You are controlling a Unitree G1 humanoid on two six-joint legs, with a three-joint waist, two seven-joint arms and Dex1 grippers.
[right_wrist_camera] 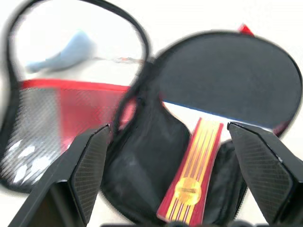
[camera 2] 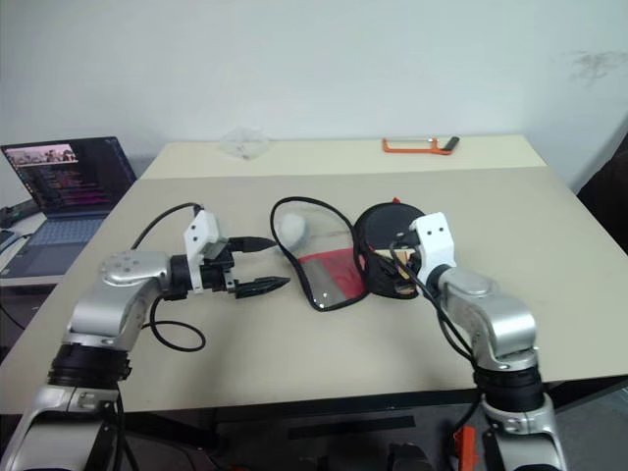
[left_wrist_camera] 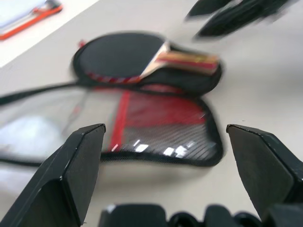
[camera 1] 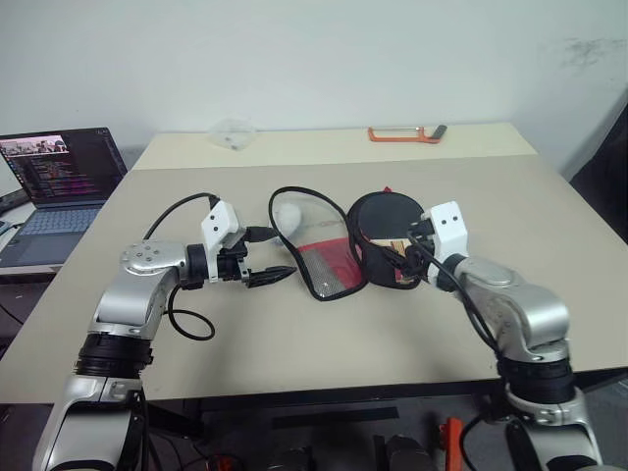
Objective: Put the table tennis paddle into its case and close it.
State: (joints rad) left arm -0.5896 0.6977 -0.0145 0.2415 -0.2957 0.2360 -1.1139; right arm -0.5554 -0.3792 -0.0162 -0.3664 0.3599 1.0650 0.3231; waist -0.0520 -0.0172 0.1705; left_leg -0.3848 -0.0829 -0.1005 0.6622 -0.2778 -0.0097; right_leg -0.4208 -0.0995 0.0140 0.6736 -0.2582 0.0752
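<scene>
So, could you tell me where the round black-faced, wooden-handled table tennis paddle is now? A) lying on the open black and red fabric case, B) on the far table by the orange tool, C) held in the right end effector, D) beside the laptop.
A: the black-faced, wooden-handled table tennis paddle lies on the black half of the open black and red fabric case, and both end effectors are open and empty.

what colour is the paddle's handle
Red with yellow stripes on the table tennis paddle, clearest in the right wrist view.
</scene>
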